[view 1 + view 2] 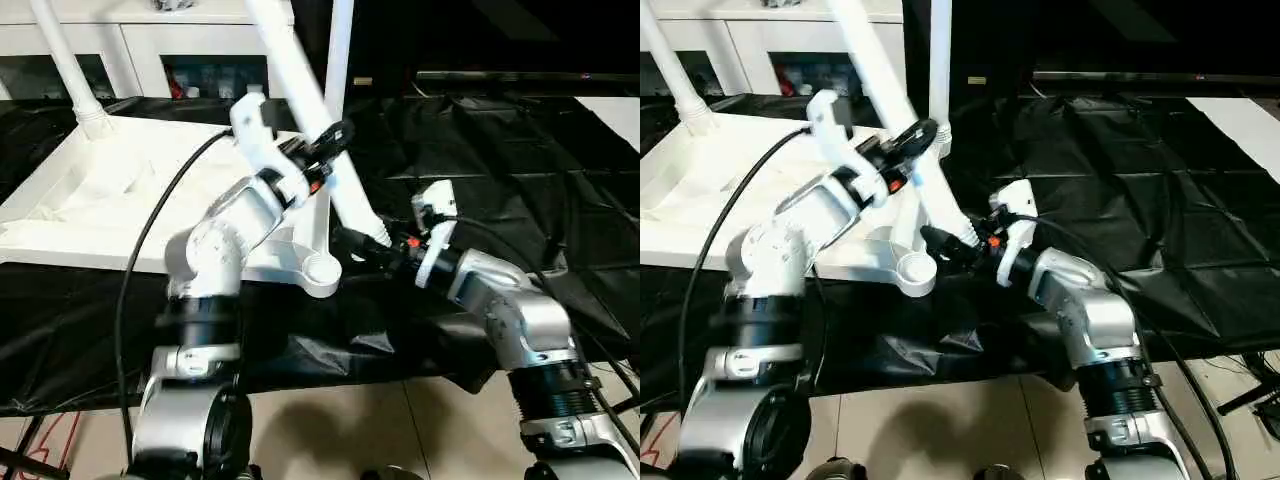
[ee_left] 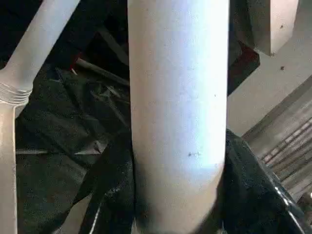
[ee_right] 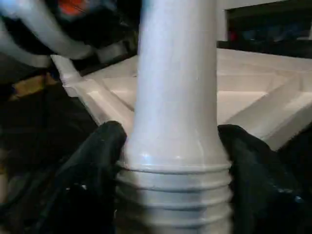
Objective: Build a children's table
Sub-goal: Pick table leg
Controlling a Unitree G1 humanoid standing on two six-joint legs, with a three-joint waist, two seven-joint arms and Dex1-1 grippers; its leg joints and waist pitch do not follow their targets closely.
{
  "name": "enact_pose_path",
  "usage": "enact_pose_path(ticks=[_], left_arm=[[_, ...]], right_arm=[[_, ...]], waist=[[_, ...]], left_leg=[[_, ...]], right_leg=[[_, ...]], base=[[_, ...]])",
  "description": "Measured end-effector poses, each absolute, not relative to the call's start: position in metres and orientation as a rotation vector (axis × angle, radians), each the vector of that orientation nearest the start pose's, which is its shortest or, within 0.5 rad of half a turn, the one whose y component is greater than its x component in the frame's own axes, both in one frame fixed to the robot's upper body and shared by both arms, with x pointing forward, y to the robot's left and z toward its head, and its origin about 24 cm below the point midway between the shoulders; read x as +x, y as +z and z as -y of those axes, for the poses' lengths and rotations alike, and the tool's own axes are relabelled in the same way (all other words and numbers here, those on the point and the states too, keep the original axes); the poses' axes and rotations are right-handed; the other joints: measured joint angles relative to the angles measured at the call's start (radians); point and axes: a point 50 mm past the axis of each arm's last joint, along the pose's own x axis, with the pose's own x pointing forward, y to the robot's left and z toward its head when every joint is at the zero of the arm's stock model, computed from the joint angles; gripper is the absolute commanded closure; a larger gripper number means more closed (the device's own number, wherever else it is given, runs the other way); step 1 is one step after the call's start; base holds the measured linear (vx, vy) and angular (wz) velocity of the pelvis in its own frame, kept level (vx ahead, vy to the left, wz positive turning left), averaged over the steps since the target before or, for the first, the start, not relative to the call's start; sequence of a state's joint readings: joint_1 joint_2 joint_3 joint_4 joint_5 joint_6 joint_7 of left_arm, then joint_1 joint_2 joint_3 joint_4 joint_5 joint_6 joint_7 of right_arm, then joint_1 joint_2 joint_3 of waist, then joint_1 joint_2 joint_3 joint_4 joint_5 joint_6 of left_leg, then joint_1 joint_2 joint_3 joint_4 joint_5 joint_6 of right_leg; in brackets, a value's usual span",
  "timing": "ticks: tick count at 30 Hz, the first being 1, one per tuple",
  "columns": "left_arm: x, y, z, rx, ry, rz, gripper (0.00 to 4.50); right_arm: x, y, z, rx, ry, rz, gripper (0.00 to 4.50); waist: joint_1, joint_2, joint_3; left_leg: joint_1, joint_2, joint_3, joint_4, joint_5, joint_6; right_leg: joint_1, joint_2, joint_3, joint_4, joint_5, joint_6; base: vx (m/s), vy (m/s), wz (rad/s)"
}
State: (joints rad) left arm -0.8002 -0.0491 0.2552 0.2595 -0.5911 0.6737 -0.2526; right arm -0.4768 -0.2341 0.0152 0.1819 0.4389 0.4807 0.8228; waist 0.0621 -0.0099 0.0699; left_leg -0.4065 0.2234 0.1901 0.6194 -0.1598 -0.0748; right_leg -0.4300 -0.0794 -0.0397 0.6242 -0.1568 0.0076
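A white tube leg (image 3: 175, 97) is seen rising between the two black fingers (image 3: 92, 170) of the right gripper (image 3: 173, 183), one finger pressed against each side of it. The leg is gripped just above its threaded end (image 3: 173, 195), where several raised rings are shown below a flared collar. Behind the leg, the white ribbed underside of the tabletop (image 3: 253, 97) is seen, with ridges meeting at angles. A blurred white arm part with an orange spot (image 3: 73, 7) is seen at one corner, over dark sheeting (image 3: 34, 126)
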Motion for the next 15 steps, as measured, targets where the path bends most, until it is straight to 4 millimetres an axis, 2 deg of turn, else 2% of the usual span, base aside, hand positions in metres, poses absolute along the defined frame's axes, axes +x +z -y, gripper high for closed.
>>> enact_pose_path(ticks=[4, 9, 12, 15], left_arm=[[0.364, 0.173, -0.085, -0.621, -0.595, -0.099, 2.59], [0.366, 0.172, -0.088, -0.609, -0.579, -0.100, 2.60], [0.366, 0.172, -0.087, -0.605, -0.582, -0.101, 2.60], [0.365, 0.172, -0.086, -0.590, -0.591, -0.102, 2.60]], right_arm=[[0.320, 0.132, 0.151, 0.275, 0.973, -0.095, 0.85], [0.330, 0.155, 0.178, 0.357, 0.904, -0.077, 0.85], [0.336, 0.164, 0.191, 0.365, 0.852, -0.091, 0.85], [0.334, 0.161, 0.192, 0.348, 0.882, -0.155, 0.85]], waist=[[0.000, 0.000, 0.000], [0.000, 0.000, 0.000], [0.001, 0.000, 0.000], [0.001, 0.000, 0.000]], left_leg=[[0.001, 0.000, 0.000, 0.000, 0.000, 0.000], [0.002, 0.000, 0.000, 0.000, 0.000, 0.000], [0.002, 0.000, 0.000, 0.000, 0.000, 0.000], [0.002, 0.000, 0.000, 0.000, 0.000, 0.000]], right_leg=[[0.000, 0.000, 0.000, 0.000, 0.000, 0.000], [0.002, 0.000, 0.000, 0.000, 0.000, -0.001], [0.002, 0.000, -0.001, 0.000, 0.000, -0.001], [0.002, 0.000, 0.000, 0.000, 0.000, -0.001]], base=[[0.000, 0.000, 0.00], [0.000, 0.000, 0.00], [0.000, 0.000, 0.00], [0.000, 0.000, 0.00]])
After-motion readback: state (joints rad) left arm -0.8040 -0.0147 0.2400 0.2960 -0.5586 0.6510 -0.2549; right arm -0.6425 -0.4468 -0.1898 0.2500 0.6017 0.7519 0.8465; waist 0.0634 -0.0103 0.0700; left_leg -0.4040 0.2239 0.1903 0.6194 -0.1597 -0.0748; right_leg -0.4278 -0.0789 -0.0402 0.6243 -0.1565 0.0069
